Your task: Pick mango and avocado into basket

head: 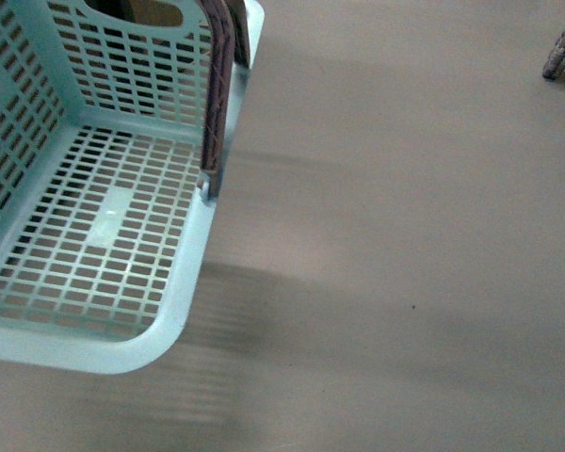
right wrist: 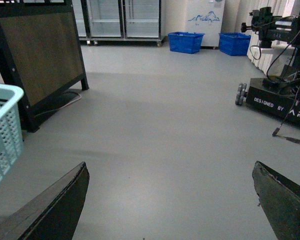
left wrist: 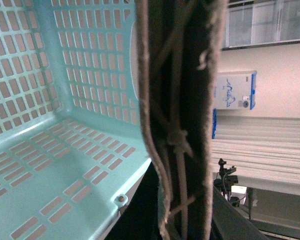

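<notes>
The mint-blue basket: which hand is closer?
Left. Its wrist view is filled by the mint-blue plastic basket and its brown-grey handle; the open right hand faces bare floor, basket off to one side.

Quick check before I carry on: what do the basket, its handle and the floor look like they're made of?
Basket: moulded plastic, mint-blue, smooth, slightly glossy; the evenly slotted walls and bottom suggest it. Handle: brown-grey, probably rigid plastic with ribbed struts; its edges look rough up close. Floor: smooth grey, matte, seamless; perhaps vinyl or painted concrete, can't tell.
</notes>
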